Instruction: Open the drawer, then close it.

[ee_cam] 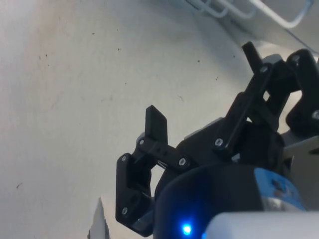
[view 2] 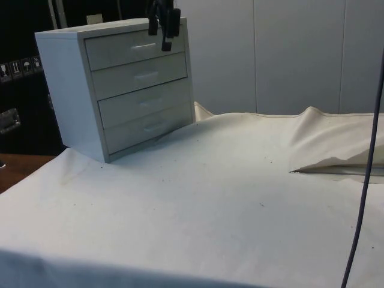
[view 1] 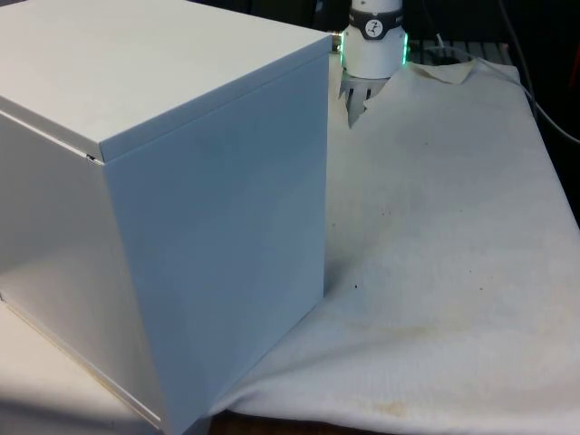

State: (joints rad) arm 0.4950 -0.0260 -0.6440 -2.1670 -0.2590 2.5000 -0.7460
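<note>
Cloth [view 2: 228,198], white and lightly speckled, covers the table, and a white chest of drawers [view 2: 120,84] stands on it toward the side view's left. In the side view the chest shows its front: four drawers stacked one above another, each with a small pale handle at its middle, and all four fronts sit flush with the frame (none is pulled out). The top drawer [view 2: 135,49] carries a handle [view 2: 144,45] that lies just to the side of the gripper [view 2: 163,27].

The gripper hangs in front of the upper edge of the chest, level with the top drawer, its black fingers pointing down. In the wrist view the gripper [ee_cam: 204,82] has its two fingers [ee_cam: 156,124] spread well apart, with nothing between them; bare cloth lies beneath, and pale handles [ee_cam: 259,9] of the drawers show at the picture's edge. The fingertips do not touch the handle of the top drawer.

In the front view the chest [view 1: 172,199] turns a plain back and side to the camera and takes up the front view's left; the arm [view 1: 373,41] rises behind its far corner. The cloth [view 1: 435,236] bunches into a raised fold [view 2: 327,141] toward the side view's right, well apart from the chest.
</note>
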